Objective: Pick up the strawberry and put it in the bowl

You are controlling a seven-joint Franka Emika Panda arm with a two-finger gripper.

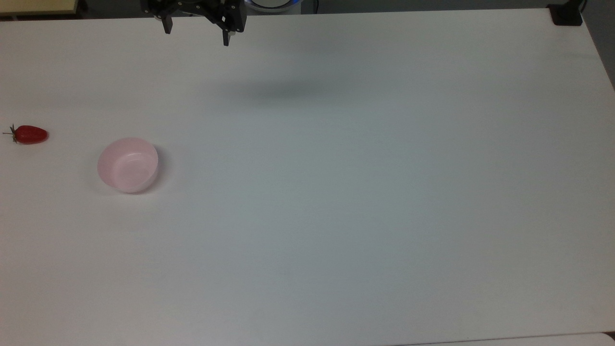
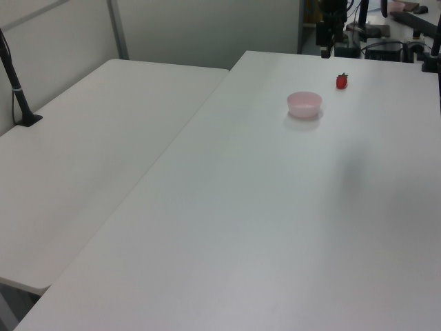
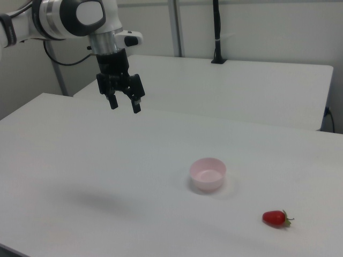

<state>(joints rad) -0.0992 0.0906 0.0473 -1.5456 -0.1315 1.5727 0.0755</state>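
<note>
While the claw [image 3: 124, 104] hangs high above the white worktop [image 3: 80, 160], its two fingers spread apart and empty, the pink bowl [image 3: 208, 174] sits upright well away from it. Beyond the bowl, apart from it toward the right view's lower right, the strawberry [image 3: 275, 218] lies on its side on the worktop, near the top view's left edge.

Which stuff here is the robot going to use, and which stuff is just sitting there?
For the job:
strawberry
pink bowl
gripper, open and empty

Just there:
white table
second table
black pole
</note>
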